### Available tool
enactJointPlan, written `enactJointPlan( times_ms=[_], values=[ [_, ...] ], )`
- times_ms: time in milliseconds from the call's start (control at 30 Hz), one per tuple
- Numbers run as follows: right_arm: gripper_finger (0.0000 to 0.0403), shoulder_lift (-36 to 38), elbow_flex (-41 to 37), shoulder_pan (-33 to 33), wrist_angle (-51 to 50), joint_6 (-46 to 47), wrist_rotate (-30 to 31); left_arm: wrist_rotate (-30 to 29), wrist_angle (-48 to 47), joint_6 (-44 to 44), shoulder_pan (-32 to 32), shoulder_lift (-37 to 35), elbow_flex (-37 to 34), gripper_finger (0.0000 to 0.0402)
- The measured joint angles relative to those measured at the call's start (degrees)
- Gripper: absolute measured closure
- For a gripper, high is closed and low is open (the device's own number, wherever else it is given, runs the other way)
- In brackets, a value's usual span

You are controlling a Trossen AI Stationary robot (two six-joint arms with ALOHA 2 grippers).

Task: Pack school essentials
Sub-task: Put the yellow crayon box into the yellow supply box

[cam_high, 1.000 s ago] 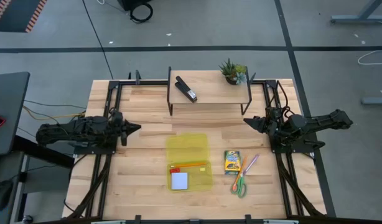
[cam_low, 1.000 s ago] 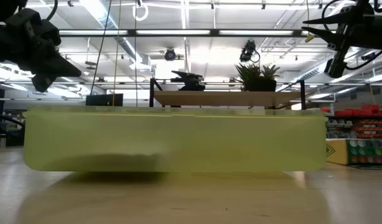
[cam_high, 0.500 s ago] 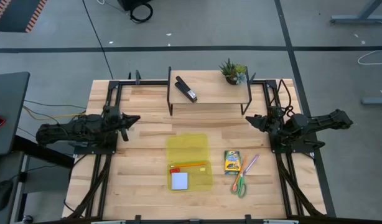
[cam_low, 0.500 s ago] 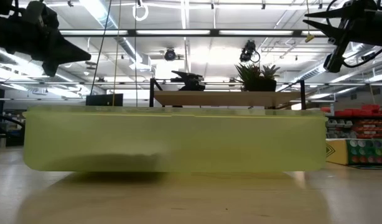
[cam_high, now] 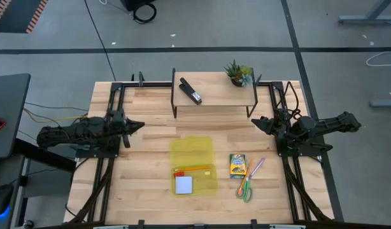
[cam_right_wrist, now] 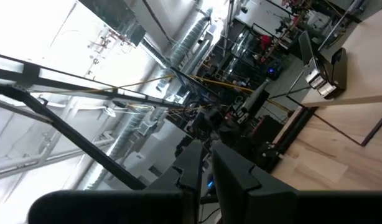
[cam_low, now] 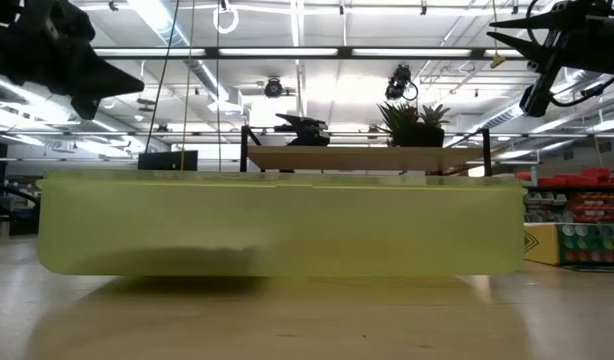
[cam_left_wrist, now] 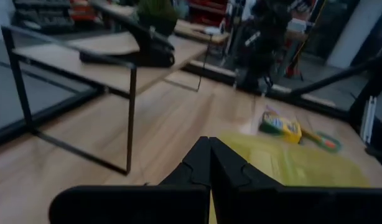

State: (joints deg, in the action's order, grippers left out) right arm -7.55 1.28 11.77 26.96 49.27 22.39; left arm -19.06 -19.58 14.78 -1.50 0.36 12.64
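The yellow translucent case (cam_high: 193,163) lies open mid-table and fills the low view (cam_low: 277,225). In its near half lie an orange pencil (cam_high: 194,168), a red eraser (cam_high: 178,173) and a pale blue notepad (cam_high: 183,184). To its right, the crayon box (cam_high: 237,165), purple pen (cam_high: 256,167) and green-handled scissors (cam_high: 245,189) lie flat on the table. My left gripper (cam_high: 140,126) hovers shut above the table's left part (cam_left_wrist: 209,146). My right gripper (cam_high: 254,121) hovers shut on the right side (cam_right_wrist: 209,149). Both are raised (cam_low: 137,85) (cam_low: 492,38) and hold nothing.
A small wooden shelf (cam_high: 214,95) on black legs stands at the far middle. It carries a black stapler (cam_high: 190,92) and a potted plant (cam_high: 237,72). Black frame rails (cam_high: 113,159) run along both table sides. Bare wood lies between each gripper and the case.
My left gripper has risen a little and shifted slightly toward the far edge, staying shut. The case and the things on the table have kept their places.
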Motion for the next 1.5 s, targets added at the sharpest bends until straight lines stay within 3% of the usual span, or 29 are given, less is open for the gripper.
enactJointPlan(
  times_ms=[100,267,433,533,733,933,1333,1500],
  values=[
    [0.0361,-0.1,2.8,0.0,-7.6,-1.8,-1.0,0.0,-1.9,2.9,0.0,0.0,0.0,0.0398],
    [0.0361,-4.5,17.4,0.0,-38.4,-5.1,0.3,0.1,-1.8,11.3,0.0,0.0,0.0,0.0386],
    [0.0361,-15.1,31.9,0.0,-70.9,-4.8,1.2,0.2,-5.9,20.7,0.0,0.0,0.0,0.0392],
    [0.0361,-23.4,36.4,0.0,-80.5,-4.5,-0.6,0.2,-8.6,24.4,0.0,0.0,0.0,0.0397],
    [0.0361,-38.5,38.2,0.0,-80.2,-5.5,-6.1,1.7,-11.4,26.2,0.0,0.0,0.0,0.0378],
    [0.0347,-47.9,38.2,0.0,-73.9,-11.2,-12.5,2.8,-16.7,25.1,0.0,0.0,0.0,0.0361],
    [0.0222,-50.6,38.3,0.0,-69.4,-21.4,-25.1,2.9,-16.7,23.5,0.0,0.0,0.0,0.0370],
    [0.0202,-51.4,38.3,0.9,-62.1,-28.6,-24.5,2.9,-16.7,23.5,0.0,0.0,0.0,0.0371]
  ],
)
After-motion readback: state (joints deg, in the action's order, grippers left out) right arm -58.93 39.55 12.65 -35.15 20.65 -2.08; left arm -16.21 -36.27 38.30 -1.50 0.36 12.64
